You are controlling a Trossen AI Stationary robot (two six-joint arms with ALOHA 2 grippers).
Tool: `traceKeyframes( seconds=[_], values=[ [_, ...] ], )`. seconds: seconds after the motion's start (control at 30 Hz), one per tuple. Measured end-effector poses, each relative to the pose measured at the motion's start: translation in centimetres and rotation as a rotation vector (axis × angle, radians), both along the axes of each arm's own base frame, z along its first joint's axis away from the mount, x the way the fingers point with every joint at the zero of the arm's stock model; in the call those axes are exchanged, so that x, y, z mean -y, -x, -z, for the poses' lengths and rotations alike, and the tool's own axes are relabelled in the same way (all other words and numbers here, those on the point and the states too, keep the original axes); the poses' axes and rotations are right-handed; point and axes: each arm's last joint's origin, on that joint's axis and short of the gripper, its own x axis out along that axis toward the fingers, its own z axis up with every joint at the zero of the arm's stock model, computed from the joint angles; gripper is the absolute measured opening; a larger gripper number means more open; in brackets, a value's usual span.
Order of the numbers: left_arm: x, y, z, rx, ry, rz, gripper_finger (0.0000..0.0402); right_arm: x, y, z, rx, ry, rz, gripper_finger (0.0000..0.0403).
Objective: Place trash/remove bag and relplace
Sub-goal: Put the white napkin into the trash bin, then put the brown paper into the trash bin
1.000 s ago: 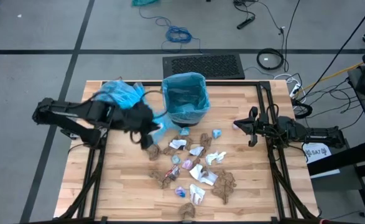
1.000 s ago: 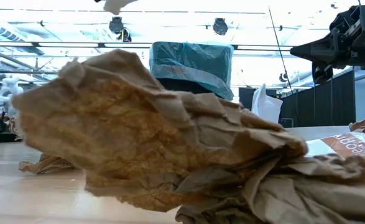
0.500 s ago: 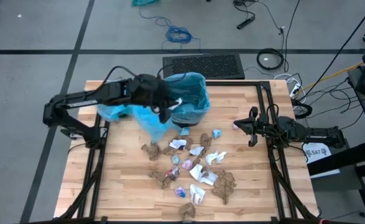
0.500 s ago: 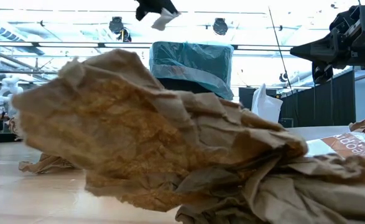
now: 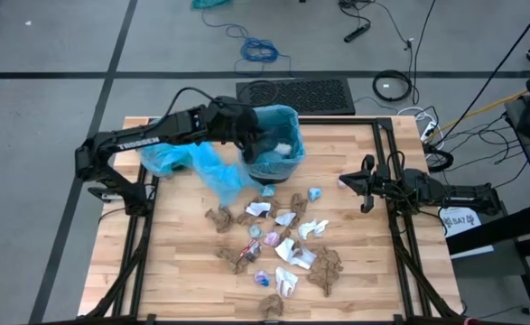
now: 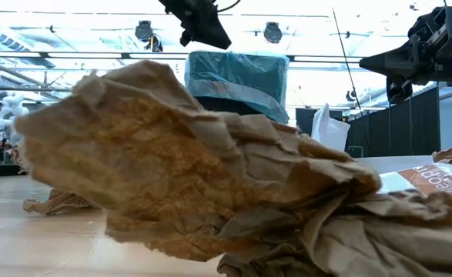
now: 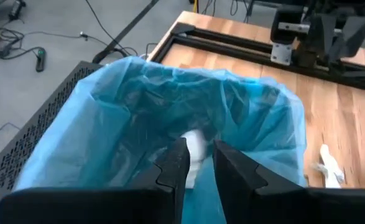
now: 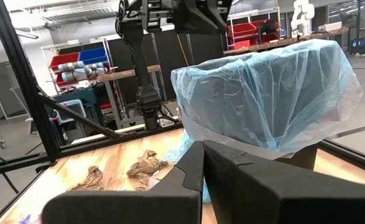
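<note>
The trash point(image 5: 283, 244), crumpled white and brown paper wads with a few pale blue and pink bits, mostly lies scattered across the wooden tabletop point(image 5: 183, 280) in front of the bin point(image 5: 274, 144). One white wad point(image 7: 194, 149) sits inside the bin, directly below the left tool point(image 7: 198, 165), whose fingers are parted and hold nothing. So the filling looks barely begun: most scraps remain to be collected, and the liner swap has yet to come. The liner point(image 7: 132, 124) is thin, translucent blue film, wrinkled and draped over the rim; a loose blue bag point(image 5: 197, 162) lies beside the bin. The right tool point(image 5: 366, 185) waits at the tabletop's right edge, clenched and empty.
</note>
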Motion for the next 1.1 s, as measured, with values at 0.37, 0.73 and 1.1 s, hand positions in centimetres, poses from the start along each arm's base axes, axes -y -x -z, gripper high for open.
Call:
traceKeyframes(
  seconds=[0.37,0.73,1.1],
  values=[
    [0.02,-0.05,-0.2,0.021,-0.001,-0.002,0.0079,0.0,0.0,0.0,0.0,0.0,0.0,0.0],
    [0.17,0.11,0.12,-0.017,0.012,0.0,0.008,0.0,0.0,0.0,0.0,0.0,0.0,0.0],
    [0.28,0.47,-0.17,-0.016,0.006,0.003,0.008,0.0,0.0,0.0,0.0,0.0,0.0,0.0]
  ],
)
